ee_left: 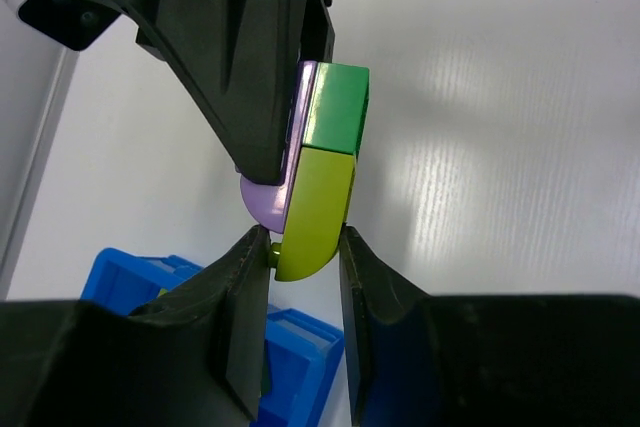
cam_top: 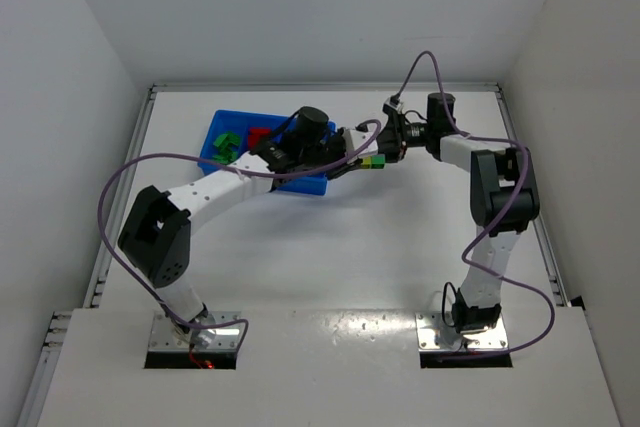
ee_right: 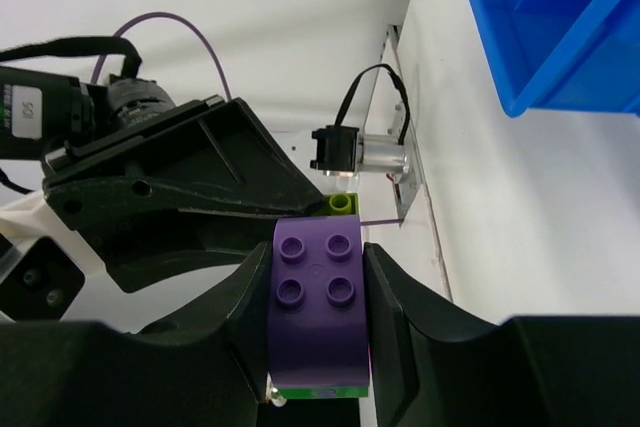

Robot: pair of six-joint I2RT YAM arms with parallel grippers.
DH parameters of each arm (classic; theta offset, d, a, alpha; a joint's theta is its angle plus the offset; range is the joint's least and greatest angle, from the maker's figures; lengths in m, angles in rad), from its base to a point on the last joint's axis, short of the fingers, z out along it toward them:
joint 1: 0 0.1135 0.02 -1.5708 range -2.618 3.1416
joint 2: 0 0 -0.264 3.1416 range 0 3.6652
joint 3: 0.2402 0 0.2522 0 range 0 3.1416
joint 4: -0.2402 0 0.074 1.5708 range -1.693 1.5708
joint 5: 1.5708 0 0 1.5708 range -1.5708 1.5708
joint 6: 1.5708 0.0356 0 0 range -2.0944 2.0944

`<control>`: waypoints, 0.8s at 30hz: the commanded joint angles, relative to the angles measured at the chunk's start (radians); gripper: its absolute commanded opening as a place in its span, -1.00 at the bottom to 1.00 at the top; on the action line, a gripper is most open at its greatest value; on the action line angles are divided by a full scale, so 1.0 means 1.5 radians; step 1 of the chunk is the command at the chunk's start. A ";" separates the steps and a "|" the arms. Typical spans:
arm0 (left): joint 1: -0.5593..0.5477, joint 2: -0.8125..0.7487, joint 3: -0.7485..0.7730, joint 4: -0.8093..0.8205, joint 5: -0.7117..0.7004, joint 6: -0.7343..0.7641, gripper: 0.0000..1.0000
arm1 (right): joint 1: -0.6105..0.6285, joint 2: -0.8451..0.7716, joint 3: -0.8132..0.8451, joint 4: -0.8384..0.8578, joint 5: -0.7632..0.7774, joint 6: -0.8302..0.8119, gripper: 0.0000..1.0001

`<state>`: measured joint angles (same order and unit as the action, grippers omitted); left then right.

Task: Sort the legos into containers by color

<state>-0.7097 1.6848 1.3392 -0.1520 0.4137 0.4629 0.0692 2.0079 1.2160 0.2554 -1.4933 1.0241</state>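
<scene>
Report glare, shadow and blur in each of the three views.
Top external: a glare patch on the near part of the table. Left wrist: streaky sheen on the table right of the sharp lego clump; left gripper's fingers dark, soft. Right wrist: purple brick crisp, right gripper's fingers nearly black.

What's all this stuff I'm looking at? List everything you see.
tray: one, bright blue, divided, far left of the table
green bricks: a few, in the tray's left part
red bricks: at least one, in the tray beside the green
brick clump: one, green, yellow-green and purple, right of the tray
table: one, white
cables: two, purple, looping off the arms
arms: two, white and black
left claw: black, shut on the clump
right claw: black, shut on the clump
</scene>
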 commanded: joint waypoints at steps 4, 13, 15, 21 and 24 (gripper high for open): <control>-0.061 -0.046 -0.054 -0.004 0.069 0.006 -0.69 | -0.031 0.038 0.110 0.025 0.048 0.009 -1.00; -0.067 -0.059 -0.067 0.002 0.068 -0.019 -0.69 | -0.031 0.047 0.131 0.019 0.078 0.003 -1.00; -0.067 -0.059 -0.067 0.002 0.057 -0.027 -0.69 | -0.037 0.040 0.123 -0.005 0.078 -0.013 -1.00; -0.016 -0.044 -0.061 0.075 0.066 -0.186 -0.69 | -0.050 0.019 0.074 -0.051 0.091 -0.046 -1.00; 0.032 -0.058 -0.084 0.151 0.021 -0.334 -0.71 | -0.057 -0.003 0.074 -0.103 0.107 -0.099 -1.00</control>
<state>-0.7353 1.6413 1.2320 -0.0879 0.4858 0.2008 0.0032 2.0796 1.3266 0.1677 -1.3529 0.9550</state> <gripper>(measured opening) 0.347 0.362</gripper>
